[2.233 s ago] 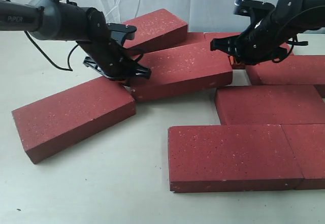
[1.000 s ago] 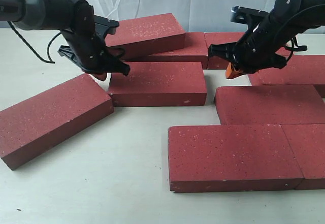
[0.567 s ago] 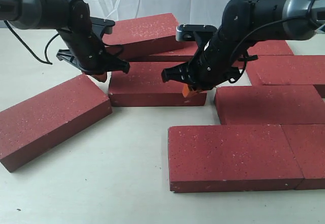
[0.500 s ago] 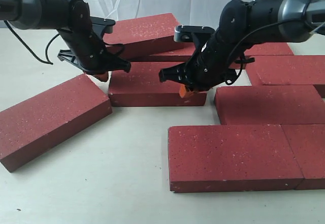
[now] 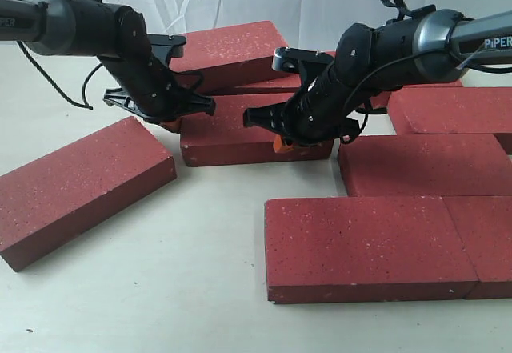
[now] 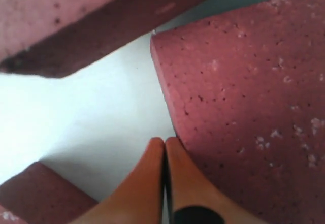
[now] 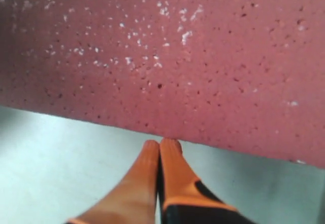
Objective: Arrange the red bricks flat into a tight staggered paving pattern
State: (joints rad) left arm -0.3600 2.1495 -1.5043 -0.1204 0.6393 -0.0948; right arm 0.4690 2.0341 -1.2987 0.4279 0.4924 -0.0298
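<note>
Several red bricks lie on the pale table. The middle brick (image 5: 228, 133) lies flat; the same brick fills the left wrist view (image 6: 244, 97) and the right wrist view (image 7: 177, 56). My left gripper (image 5: 172, 121) is shut with nothing in it, its tips (image 6: 163, 142) against that brick's left end. My right gripper (image 5: 279, 143) reaches across, also shut and empty, its tips (image 7: 160, 144) touching the brick's front long edge. A loose brick (image 5: 80, 189) lies askew at the left. Laid bricks sit at the right (image 5: 424, 165) and front (image 5: 360, 245).
A brick (image 5: 232, 45) rests tilted on others at the back, just behind my left gripper and seen from the left wrist (image 6: 76, 21). More bricks lie at the back right (image 5: 456, 109) and front right (image 5: 488, 241). A white cloth hangs behind the table.
My right arm swung left from the back right down to the middle brick's front edge. The left gripper and the middle brick shifted slightly right. Earlier that brick went from tilted to flat.
</note>
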